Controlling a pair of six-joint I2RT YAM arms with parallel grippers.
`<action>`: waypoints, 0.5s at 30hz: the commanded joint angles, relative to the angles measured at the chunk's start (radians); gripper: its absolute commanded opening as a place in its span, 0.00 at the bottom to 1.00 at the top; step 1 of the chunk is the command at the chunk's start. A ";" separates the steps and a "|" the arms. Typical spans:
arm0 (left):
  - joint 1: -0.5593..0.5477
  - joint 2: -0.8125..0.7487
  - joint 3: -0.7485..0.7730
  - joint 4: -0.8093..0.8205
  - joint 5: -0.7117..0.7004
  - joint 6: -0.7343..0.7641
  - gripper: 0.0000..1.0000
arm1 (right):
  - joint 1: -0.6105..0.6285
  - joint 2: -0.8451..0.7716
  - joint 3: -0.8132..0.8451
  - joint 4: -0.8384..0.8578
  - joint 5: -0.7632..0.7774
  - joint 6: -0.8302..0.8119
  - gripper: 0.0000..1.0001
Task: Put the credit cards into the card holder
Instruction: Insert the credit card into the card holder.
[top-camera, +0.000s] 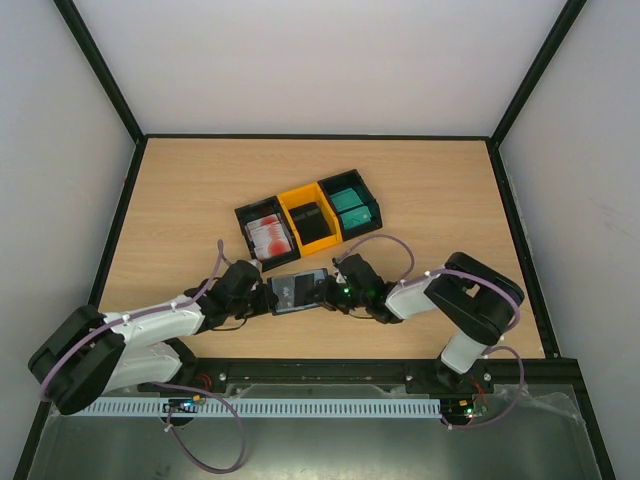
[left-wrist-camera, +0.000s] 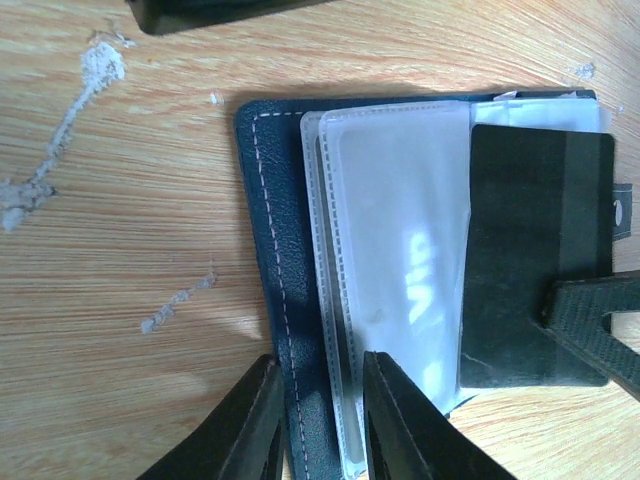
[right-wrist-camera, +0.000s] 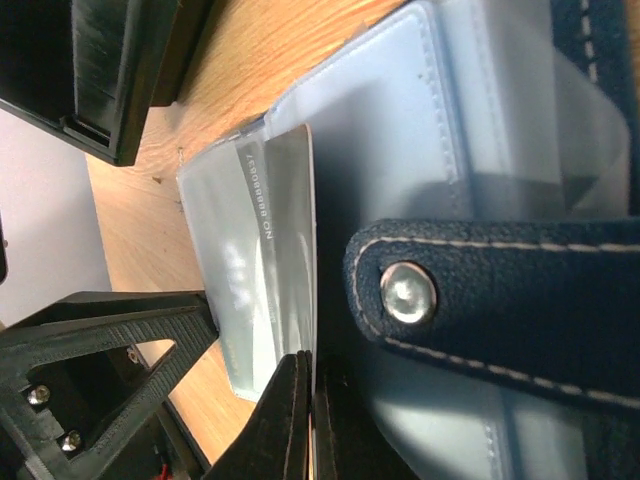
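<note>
White arms (top-camera: 150, 322) with chunky black joints (top-camera: 482, 300), purple cables (top-camera: 385, 238) looping at centre, matte black fingers (left-wrist-camera: 250, 430), silver screws (right-wrist-camera: 35, 395) lower left in a triangular frame

- "VIP": pale capitals, turned sideways, showing at a clear sleeve (left-wrist-camera: 400, 230) of the holder (left-wrist-camera: 265, 250); left wrist view.
- "NO 88888…": small white characters along the strip of a card (right-wrist-camera: 265, 260); right wrist view. The last digits are too small to read.
- Top view: no legible text.
</note>
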 joint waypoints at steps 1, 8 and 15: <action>0.001 0.010 -0.006 -0.006 0.007 0.014 0.26 | -0.003 0.080 0.007 0.014 -0.082 -0.007 0.02; 0.001 0.026 -0.001 0.001 0.007 0.021 0.28 | -0.002 0.111 0.021 0.037 -0.119 -0.010 0.02; 0.001 0.028 0.001 0.003 0.008 0.023 0.29 | -0.001 0.155 0.048 0.055 -0.156 -0.029 0.02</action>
